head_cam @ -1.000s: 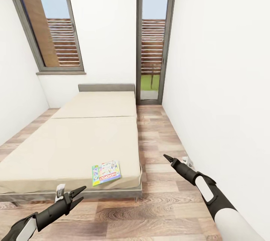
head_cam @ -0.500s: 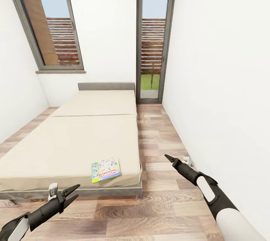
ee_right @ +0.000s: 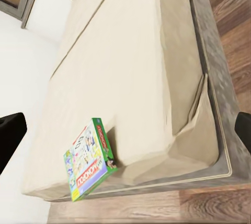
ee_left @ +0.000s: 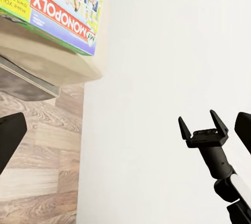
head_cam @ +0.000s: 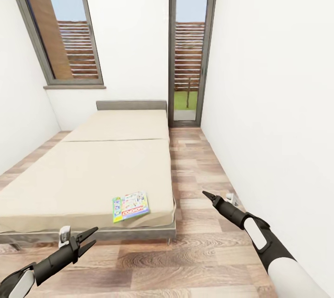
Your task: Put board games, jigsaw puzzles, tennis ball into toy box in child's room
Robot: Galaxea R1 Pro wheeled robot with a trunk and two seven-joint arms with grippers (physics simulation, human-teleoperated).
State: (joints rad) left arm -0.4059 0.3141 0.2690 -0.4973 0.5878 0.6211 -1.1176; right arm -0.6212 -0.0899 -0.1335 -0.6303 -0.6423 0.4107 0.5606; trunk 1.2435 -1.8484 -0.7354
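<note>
Head view: one board game lies untouched near the foot corner of the bed. Left claw and right claw hang apart-fingered, empty, low over the floor. This game's pickup remains undone.

A pale board game with a red Monopoly banner and green edge lies flat on the bed. It rests near the cream mattress's foot corner, slightly askew.
</note>
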